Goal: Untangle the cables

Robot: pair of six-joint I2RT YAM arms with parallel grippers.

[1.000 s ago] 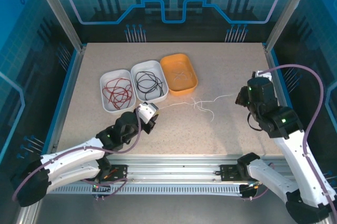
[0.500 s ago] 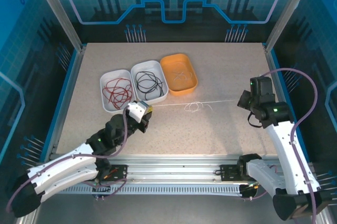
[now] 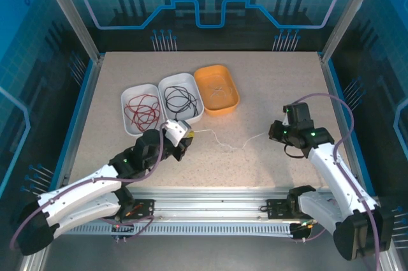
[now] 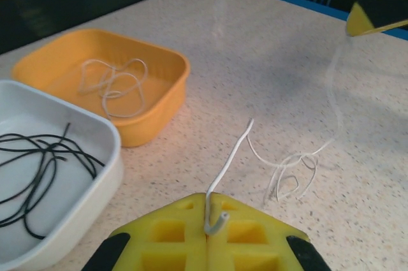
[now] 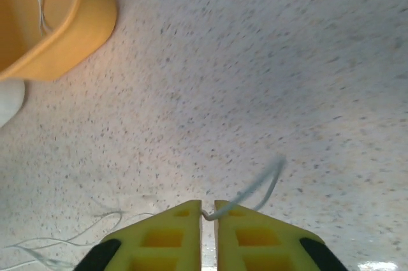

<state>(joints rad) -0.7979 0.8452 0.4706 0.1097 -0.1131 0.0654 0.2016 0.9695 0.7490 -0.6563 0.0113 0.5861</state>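
1. Nearest the arms, the left gripper (image 4: 207, 206) is seen well above the desk (image 3: 268, 86), a flat, pale, speckled, stone-like surface. Its two blocky yellow fingers are pressed together and clamped on one end of a loose whitish cable (image 4: 229, 159).
2. From that grip, this single thin cable is carried to the right across the bare desk. It sags to the surface midway, where it is bunched into a few small loops, then rises towards the right gripper (image 5: 208, 207).
3. The right gripper's two yellow fingers are parted by a narrow slit, and the cable's other end is seen in that slit. Whether the end is pinched cannot be told.
4. Further back, three shallow, round-cornered plastic trays are lined up touching side by side: two white and one orange.
5. In the left white tray (image 3: 125, 102), a loose tangle of red cables (image 3: 143, 110) is held.
6. In the middle white tray (image 3: 180, 76), looping black cables (image 3: 180, 101) are held.
7. In the orange tray (image 3: 234, 92), on the right, curled whitish cables (image 3: 217, 91) are held.
8. The strands inside each tray are too thin and too overlapped to be counted.
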